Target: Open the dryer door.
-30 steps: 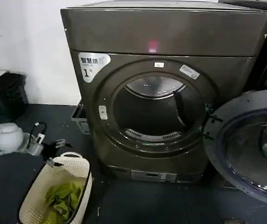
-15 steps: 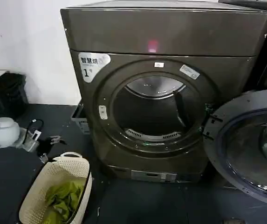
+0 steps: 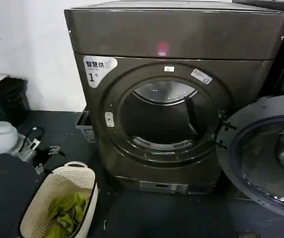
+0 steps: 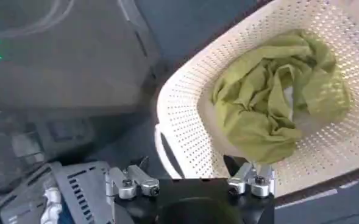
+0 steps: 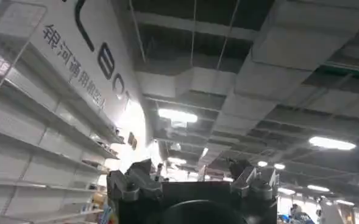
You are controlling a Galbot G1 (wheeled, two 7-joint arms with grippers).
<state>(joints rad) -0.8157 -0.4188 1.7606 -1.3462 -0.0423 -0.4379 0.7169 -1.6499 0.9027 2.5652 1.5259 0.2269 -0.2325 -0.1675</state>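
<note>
A dark floor point(image 3: 146, 218) meets a white wall. In the head view the dryer point(image 3: 181, 37) stands central, its dryer door point(image 3: 265, 153) swung fully open at the right. The left gripper point(image 3: 42, 157) hangs low at left beside a cream basket point(image 3: 37, 208).

Left wrist view: the left gripper's fingers are spread, empty, beside the basket of green cloth point(image 4: 270, 97).

Right wrist view: the right gripper point(image 5: 191, 182) points at a ceiling point(image 5: 277, 61), fingers apart, empty.

From the head we look forward and down at the dryer point(image 3: 176, 94) from fairly near, its open door point(image 3: 263, 153) swung to the right and a white basket point(image 3: 57, 203) on the floor at lower left. Our left wrist camera looks down from close above that same basket point(image 4: 185, 115), past the left gripper point(image 4: 190, 182). Our right wrist camera faces upward at the ceiling point(image 5: 258, 73), past the right gripper point(image 5: 191, 179).
</note>
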